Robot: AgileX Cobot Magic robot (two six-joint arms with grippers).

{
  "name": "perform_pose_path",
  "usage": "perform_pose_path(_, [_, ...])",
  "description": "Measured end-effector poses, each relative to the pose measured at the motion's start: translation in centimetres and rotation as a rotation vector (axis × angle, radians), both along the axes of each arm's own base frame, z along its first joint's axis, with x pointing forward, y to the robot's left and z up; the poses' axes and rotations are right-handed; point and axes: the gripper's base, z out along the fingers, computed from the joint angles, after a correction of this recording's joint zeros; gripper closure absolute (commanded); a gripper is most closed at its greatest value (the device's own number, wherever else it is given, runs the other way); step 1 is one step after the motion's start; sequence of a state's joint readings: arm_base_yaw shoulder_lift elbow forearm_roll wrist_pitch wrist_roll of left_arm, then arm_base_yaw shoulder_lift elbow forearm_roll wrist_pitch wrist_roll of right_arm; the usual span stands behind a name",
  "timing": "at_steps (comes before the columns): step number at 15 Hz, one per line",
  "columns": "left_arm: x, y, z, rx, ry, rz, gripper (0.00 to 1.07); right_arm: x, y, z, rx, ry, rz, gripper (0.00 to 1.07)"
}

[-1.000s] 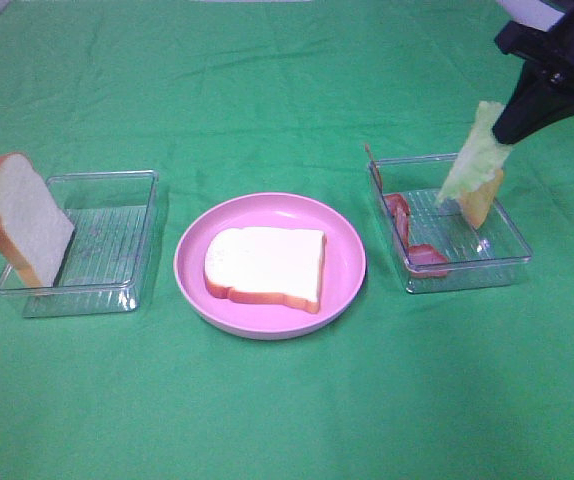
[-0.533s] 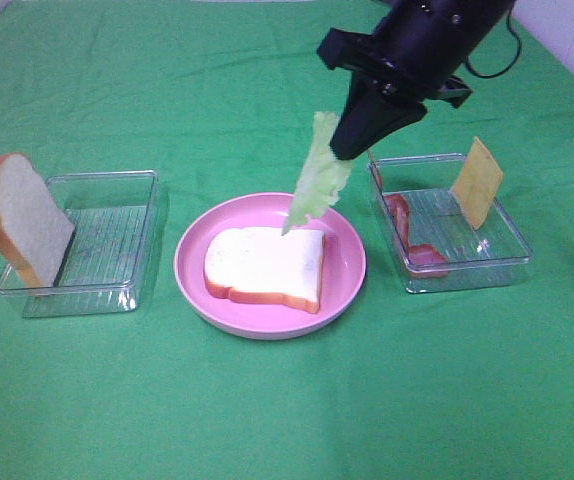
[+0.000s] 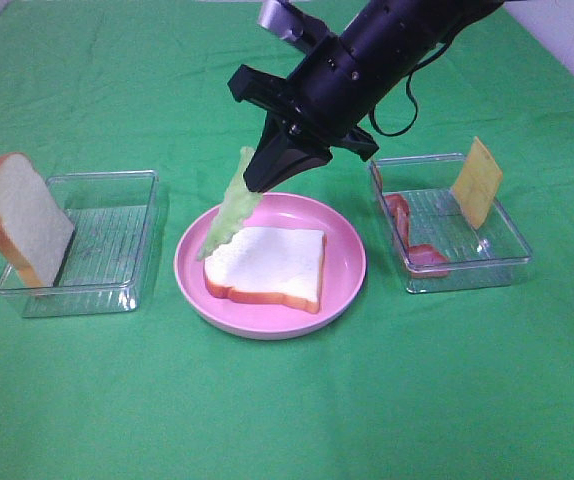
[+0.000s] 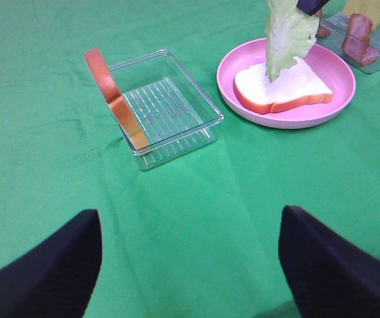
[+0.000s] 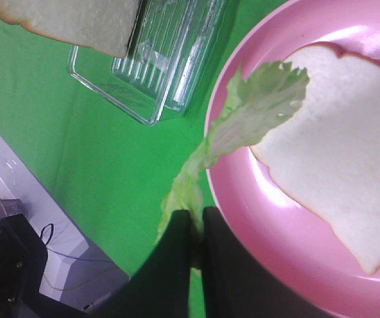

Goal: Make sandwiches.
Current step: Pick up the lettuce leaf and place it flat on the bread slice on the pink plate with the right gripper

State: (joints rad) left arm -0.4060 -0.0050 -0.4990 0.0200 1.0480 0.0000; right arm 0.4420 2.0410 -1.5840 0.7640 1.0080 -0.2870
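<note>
**Lettuce carried over to the plate, not released yet**

- Far left of the high view: spare bread slice [image 3: 22,215] stands tilted on edge inside the left clear tray [image 3: 107,180]. Untouched.
- Left claw [image 4: 190,215]: fingers spread wide, nothing between them. It hangs above the green bench [image 3: 287,420], well apart from everything.
- Centre: pink plate [image 3: 349,262] with the base bread slice [image 3: 267,265] lying flat on it.
- Change: a second ago the lettuce leaf [image 3: 229,205] was being lifted out of the right tray [image 3: 507,255]. It now dangles over the left rim of the plate, with its lower tip at the slice's left edge. Whether the tip touches the bread I can't tell.
- Right claw [image 3: 259,178]: clamped tight on the leaf's upper end and reaching across the middle from the upper right.
- Right tray: bacon strips [image 3: 412,245] against its left wall, cheese square [image 3: 477,182] propped upright at the back.

Read: the transfer leg looks done and placement is next. The leaf hangs left of the slice's centre. It likely needs a nudge right and a lower release, or it will drape over the plate rim. It's floppy, so expect it to fold on landing. Bacon, cheese and the top slice are not yet placed.
</note>
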Motion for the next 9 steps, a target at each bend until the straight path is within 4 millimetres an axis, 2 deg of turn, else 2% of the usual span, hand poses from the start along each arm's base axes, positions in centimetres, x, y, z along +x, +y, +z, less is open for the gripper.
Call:
perform_pose_path(3, [0.0, 0.0, 0.0, 0.0, 0.0, 0.0, 0.36, 0.4, 0.4, -1.5, 0.022, 0.035, -0.008, 1.07])
perform_pose_path(6, [0.0, 0.0, 0.0, 0.0, 0.0, 0.0, 0.36, 0.9, 1.4, -3.0, 0.118, 0.079, -0.026, 1.07])
perform_pose_path(9, [0.0, 0.0, 0.0, 0.0, 0.0, 0.0, 0.36, 1.1, 0.9, -3.7, 0.065, 0.073, -0.039, 1.07])
